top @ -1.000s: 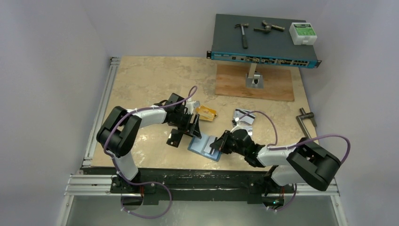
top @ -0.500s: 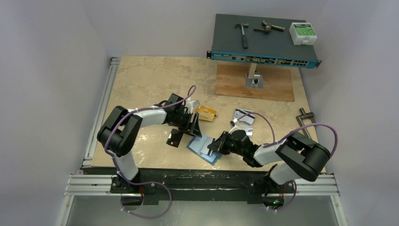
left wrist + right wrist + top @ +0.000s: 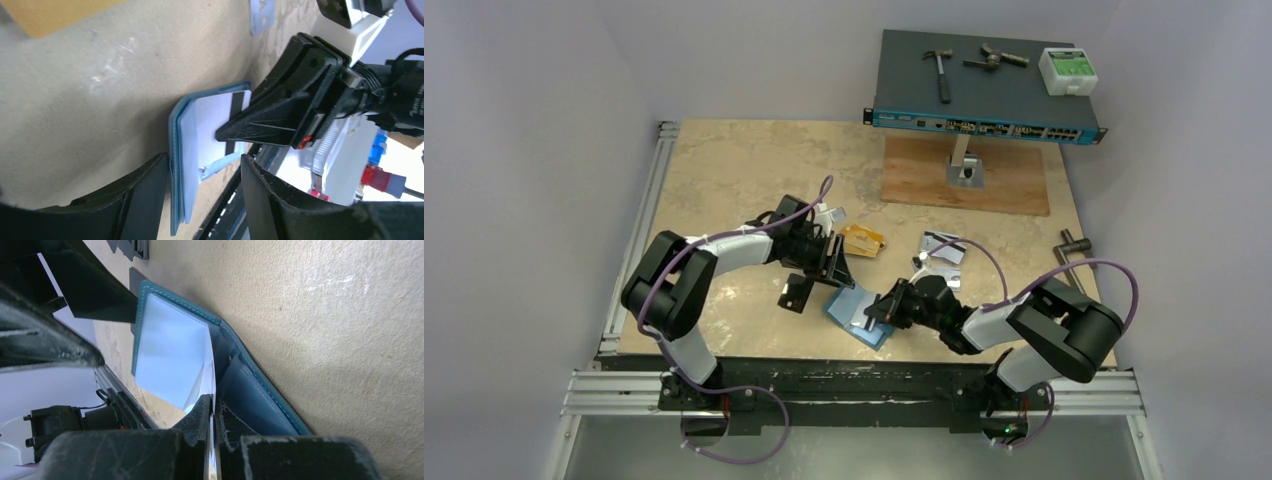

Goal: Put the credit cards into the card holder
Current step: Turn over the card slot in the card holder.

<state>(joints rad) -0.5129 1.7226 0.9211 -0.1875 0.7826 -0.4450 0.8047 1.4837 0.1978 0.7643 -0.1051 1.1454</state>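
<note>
top view, l to r. aluminium rail (image 3: pixel 638 235) runs along the left edge of the table (image 3: pixel 734 170). table is a beige stone-look slab, mottled, matte.

black cards (image 3: pixel 795 293): glossy flat stack, lying just left of the holder, beside left gripper (image 3: pixel 832 270). l. gripper's fingers (image 3: pixel 145 200) are apart, hard black plastic, pointed down at the holder's left side. wrist cam shows the holder's folded edge sitting betw. them. near finger is v. close to that edge, contact can't be told.

orange-gold cards (image 3: pixel 862 239) lie just behind l. gripper, apart from the holder, slightly fanned.

card holder (image 3: pixel 846 306): teal, leather-like w/ stitched rim, lying open and flat near the table's front edge, about centre. paler smooth inner pocket faces up.

right gripper (image 3: pixel 879 312) is over the holder's right half, fingers pressed together on a silver-white card (image 3: pixel 215 112). card is thin, stiff, white face w/ black stripe. its free end lies on the pale pocket. whether it's under a pocket lip: can't tell.

obstructions: r. gripper body hides the holder's right side from above, and l. fingers crowd its left side.

silver-white cards (image 3: pixel 944 248) lie on the table behind the r. wrist, well apart from the holder.

further back: wooden board (image 3: pixel 1009 185), bare grain, carries a metal post w/ a dark flat network switch (image 3: pixel 984 100) on top. on the switch are a hammer (image 3: pixel 940 72) and a white-green box (image 3: pixel 1067 70).

far right: small metal handle (image 3: pixel 1074 245) at the table edge.
</note>
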